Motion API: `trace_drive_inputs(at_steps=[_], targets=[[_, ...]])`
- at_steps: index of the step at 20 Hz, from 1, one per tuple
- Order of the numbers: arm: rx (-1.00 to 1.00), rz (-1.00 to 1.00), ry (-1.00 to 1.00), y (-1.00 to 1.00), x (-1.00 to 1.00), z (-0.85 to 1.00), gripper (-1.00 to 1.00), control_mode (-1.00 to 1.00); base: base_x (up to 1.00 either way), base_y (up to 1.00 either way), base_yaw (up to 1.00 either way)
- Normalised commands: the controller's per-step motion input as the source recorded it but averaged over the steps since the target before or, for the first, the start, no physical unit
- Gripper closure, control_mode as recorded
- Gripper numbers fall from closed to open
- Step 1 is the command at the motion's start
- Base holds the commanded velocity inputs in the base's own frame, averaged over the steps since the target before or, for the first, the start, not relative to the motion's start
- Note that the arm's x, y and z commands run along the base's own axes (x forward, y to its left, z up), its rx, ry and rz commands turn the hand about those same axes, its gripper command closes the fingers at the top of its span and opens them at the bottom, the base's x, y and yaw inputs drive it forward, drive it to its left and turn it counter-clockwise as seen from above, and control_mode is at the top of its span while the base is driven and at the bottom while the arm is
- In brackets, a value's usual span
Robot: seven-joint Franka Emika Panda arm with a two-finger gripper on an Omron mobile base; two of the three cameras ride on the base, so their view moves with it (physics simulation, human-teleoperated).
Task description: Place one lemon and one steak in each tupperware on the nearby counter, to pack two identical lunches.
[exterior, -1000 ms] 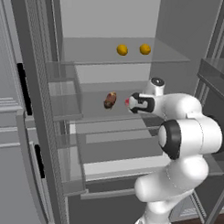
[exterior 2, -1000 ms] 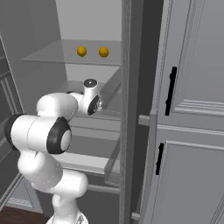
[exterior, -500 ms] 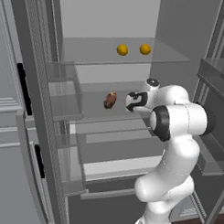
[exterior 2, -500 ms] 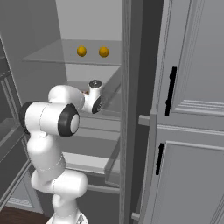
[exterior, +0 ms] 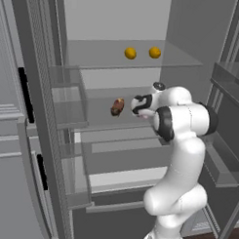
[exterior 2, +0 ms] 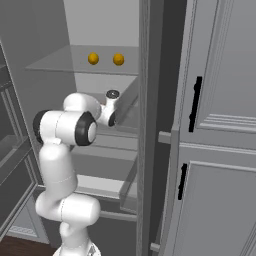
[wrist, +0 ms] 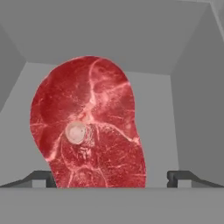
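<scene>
Hand view: gripper [wrist: 112, 177] jaws wide apart astride marbled steak [wrist: 87, 127]; left base view: two lemons [exterior: 130, 53] above.

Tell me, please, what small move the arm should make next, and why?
Probably ease the gripper straight forward, then close on the steak. In the hand view the jaws stand wide open, one fingertip at each side of the steak's near end, not yet gripping it. The left base view shows another steak on that fridge shelf, with the lemons a shelf higher.
</scene>
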Motion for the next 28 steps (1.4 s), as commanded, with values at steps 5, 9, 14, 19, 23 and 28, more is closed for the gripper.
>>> trace_drive_inputs(at_steps=[5, 9, 14, 19, 23, 28], targets=[[0.0, 0.01, 0.0, 0.0, 0.39, -0.3, 1.0, -1.0, 0.0, 0.0, 0.0], [-0.01, 0.0, 0.0, 0.01, 0.2, -0.43, 1.0, -1.0, 0.0, 0.0, 0.0], [-0.01, 0.01, 0.0, 0.0, 0.02, -0.4, 1.0, -1.0, 0.0, 0.0, 0.0], [-0.02, 0.0, -0.04, 0.04, -0.95, -0.14, 1.0, -1.0, 0.0, 0.0, 0.0], [-0.03, 0.0, 0.0, 0.04, -1.0, 0.06, 1.0, -1.0, 0.0, 0.0, 0.0], [0.0, 0.0, 0.0, 0.07, -1.0, 0.49, 1.0, -1.0, 0.0, 0.0, 0.0]])
